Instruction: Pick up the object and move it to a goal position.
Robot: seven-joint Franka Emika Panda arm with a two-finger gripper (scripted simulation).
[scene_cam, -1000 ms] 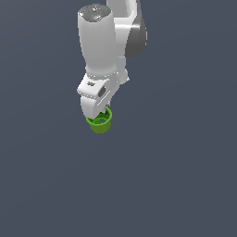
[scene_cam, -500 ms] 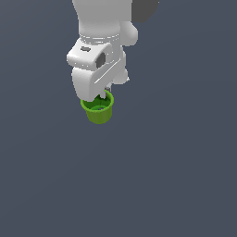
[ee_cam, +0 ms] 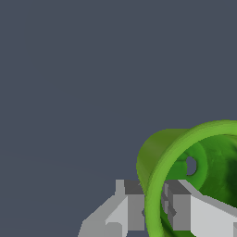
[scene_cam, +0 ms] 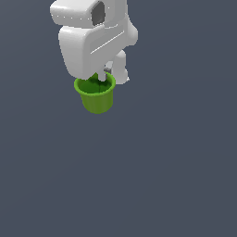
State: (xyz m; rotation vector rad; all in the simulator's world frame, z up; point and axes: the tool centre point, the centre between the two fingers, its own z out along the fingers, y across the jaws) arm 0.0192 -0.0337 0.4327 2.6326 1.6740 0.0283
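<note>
Wrist view: gripper (ee_cam: 155, 210) closed on the green cup (ee_cam: 185, 162) wall, one finger (ee_cam: 132, 208) outside, one inside; cup cut off at the frame edge. Exterior view: cup (scene_cam: 97, 99) hangs under the arm (scene_cam: 90, 39), fingers mostly hidden.

The green cup (scene_cam: 96, 97) hangs upright, apparently clamped by the gripper (scene_cam: 102, 79).

The cup (scene_cam: 97, 96) looks like smooth matt green plastic. The arm (scene_cam: 90, 37) has a smooth white shell with a soft sheen; the gripper (ee_cam: 155, 210) looks flat grey-white.
</note>
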